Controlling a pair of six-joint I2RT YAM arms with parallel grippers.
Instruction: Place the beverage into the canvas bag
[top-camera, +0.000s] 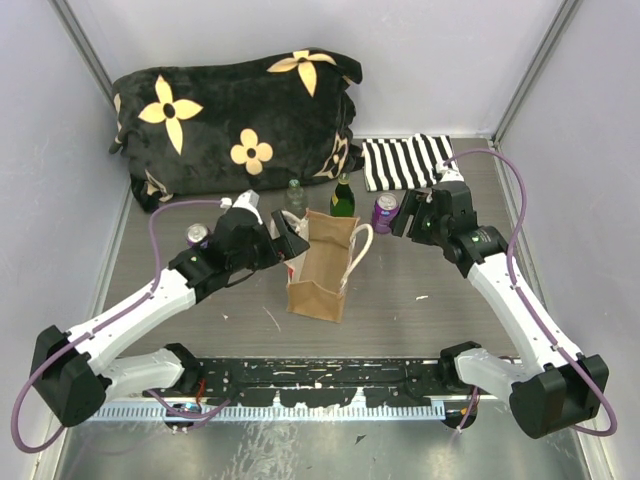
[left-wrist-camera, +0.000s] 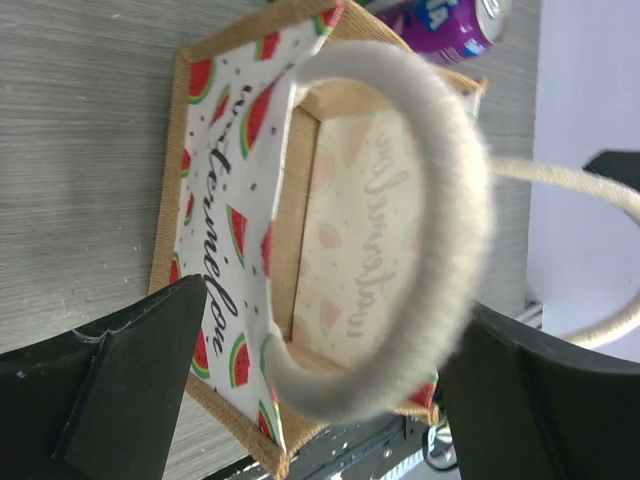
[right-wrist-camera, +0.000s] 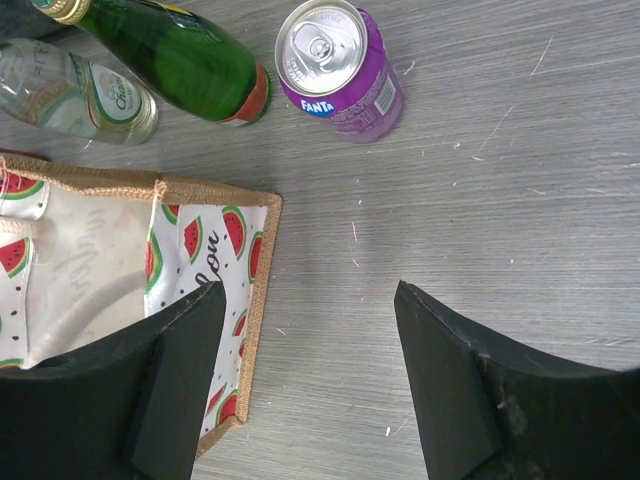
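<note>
The canvas bag (top-camera: 322, 270) stands upright mid-table, mouth open, with watermelon print on its panels (left-wrist-camera: 225, 200) (right-wrist-camera: 200, 260). My left gripper (top-camera: 285, 238) is at the bag's left rim, open, and one cream loop handle (left-wrist-camera: 440, 200) passes between its jaws (left-wrist-camera: 338, 330) without being clamped. A purple Fanta can (top-camera: 385, 212) stands behind the bag to the right, also in the left wrist view (left-wrist-camera: 450, 25) and the right wrist view (right-wrist-camera: 340, 70). My right gripper (top-camera: 410, 215) is open and empty (right-wrist-camera: 308, 300), above the bare table just right of the bag and near the can.
A green bottle (top-camera: 343, 197) (right-wrist-camera: 180, 50) and a clear bottle (top-camera: 295, 197) (right-wrist-camera: 80, 100) stand behind the bag. Another can (top-camera: 197, 236) stands by my left arm. A black flowered pillow (top-camera: 235, 115) and a striped cloth (top-camera: 405, 160) lie at the back.
</note>
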